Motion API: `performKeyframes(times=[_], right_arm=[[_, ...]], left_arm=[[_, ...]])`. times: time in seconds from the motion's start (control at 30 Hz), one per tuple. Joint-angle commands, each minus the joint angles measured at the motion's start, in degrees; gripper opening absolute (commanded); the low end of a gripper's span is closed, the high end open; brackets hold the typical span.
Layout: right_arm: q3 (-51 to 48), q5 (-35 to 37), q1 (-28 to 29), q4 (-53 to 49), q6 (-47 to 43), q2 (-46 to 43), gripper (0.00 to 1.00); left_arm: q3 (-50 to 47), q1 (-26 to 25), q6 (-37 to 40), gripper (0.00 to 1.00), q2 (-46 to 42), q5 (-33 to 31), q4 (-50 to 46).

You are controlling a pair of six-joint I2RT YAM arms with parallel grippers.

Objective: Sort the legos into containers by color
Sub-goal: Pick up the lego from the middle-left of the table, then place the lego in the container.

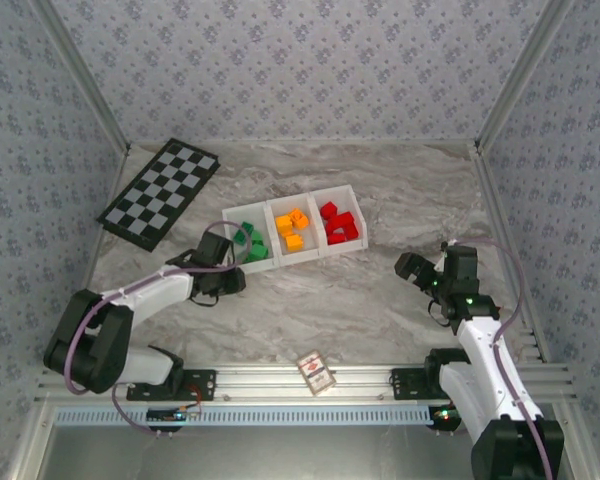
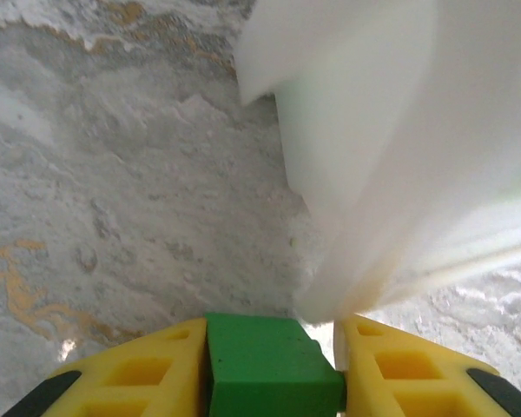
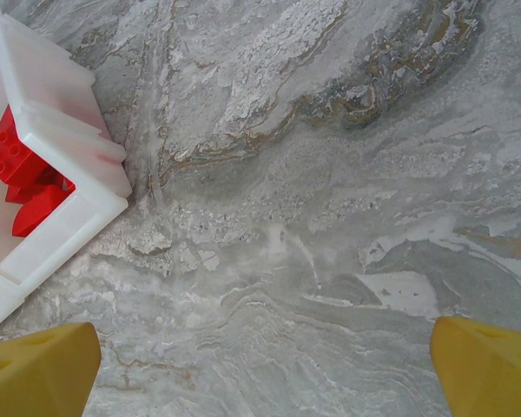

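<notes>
The tray (image 1: 300,259) is holding green bricks (image 1: 248,240), orange bricks (image 1: 294,228) and red bricks (image 1: 338,222), each color walled apart; the left pincer (image 2: 273,347) is pinching a green brick (image 2: 269,369), the right pincer (image 3: 265,369) gaping wide.

Left arm (image 1: 130,300): smooth white link shells, round black joint housings, bulky black shoulder. Lilac-grey cable (image 1: 72,350) runs in a loop along it. Right arm (image 1: 490,365): same build, with white shells, black joints and a thin lilac cable (image 1: 517,285) on its right side. Small green lights on its wrist block. Left gripper (image 1: 242,262) and right gripper (image 1: 410,265) are black-bodied from above. Left fingers (image 2: 139,378): bright yellow plastic, square recessed pockets, black strips at outer edges. Right fingers (image 3: 39,369): plain yellow, rounded tips.
</notes>
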Motion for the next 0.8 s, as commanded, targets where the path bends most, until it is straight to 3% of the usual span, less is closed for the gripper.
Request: performKeyframes(times=[0.0,0.2,0.33,0.57,0.77], right_arm=[[-0.49,-0.74,-0.48,-1.57,0.64,-0.91,1.00],[-0.63,-1.18,-0.79,-0.85,1.17,-0.91,1.00],[-1.25,-1.71,-1.07,-0.28,1.73,-0.91,1.00],[-1.17,-3.43,-2.31,-1.33,0.19,-0.99,1.00],[-0.65,-5.19,-4.07,-3.70,-2.27,-1.00,1.00]], left_arm=[[2.14,-2.47,-2.16,0.22,-3.70,-1.54,-7.74],[8.81,-5.07,-3.38,0.20,-10.94,-4.77,-15.32],[15.20,-4.94,-2.06,0.23,-10.80,-8.45,-17.24],[29.87,-1.19,4.35,0.28,3.84,-8.38,-16.59],[39.48,-0.07,6.83,0.26,17.55,-6.34,-15.87]])
